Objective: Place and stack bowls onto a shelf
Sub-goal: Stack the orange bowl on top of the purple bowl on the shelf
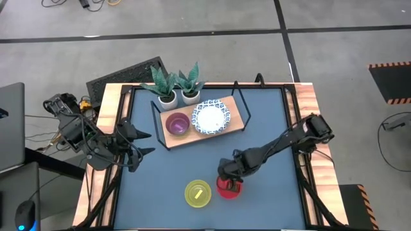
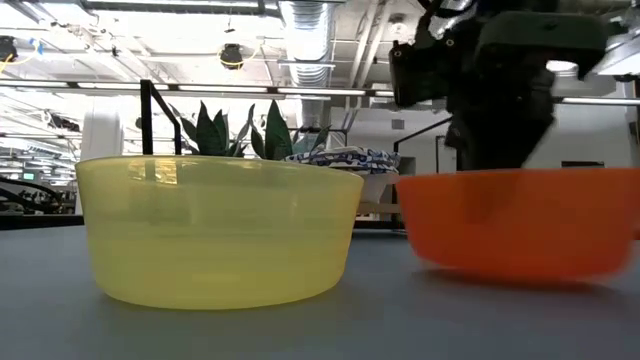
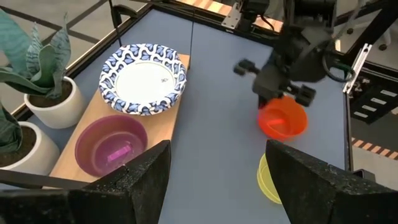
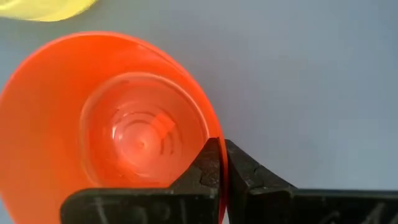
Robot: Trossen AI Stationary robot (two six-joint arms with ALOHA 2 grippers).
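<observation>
The red bowl [image 1: 228, 188] is on the blue table's near part, next to the yellow bowl [image 1: 198, 193]. My right gripper [image 4: 222, 168] comes down over the red bowl and is shut on its rim. On the wooden shelf [image 1: 235, 113] sit the purple bowl [image 1: 178, 124] and a white plate with a blue patterned rim [image 1: 210, 117]. My left gripper [image 3: 214, 186] is open and waits near the table's left side, holding nothing. No green bowl shows. My right gripper pinches the red bowl's rim [image 4: 214, 127], one finger inside the bowl and one outside. The fingers come from above, pointing down. The bowl stays upright [image 2: 520, 220]; whether its base still touches the table I cannot tell.
Two small white pots with plants [image 1: 167, 97] [image 1: 191, 95] stand at the shelf's far end. The shelf's thin black wire frame [image 1: 244, 106] rises around the board. Bare blue table [image 1: 270, 122] lies between the shelf and the right arm.
</observation>
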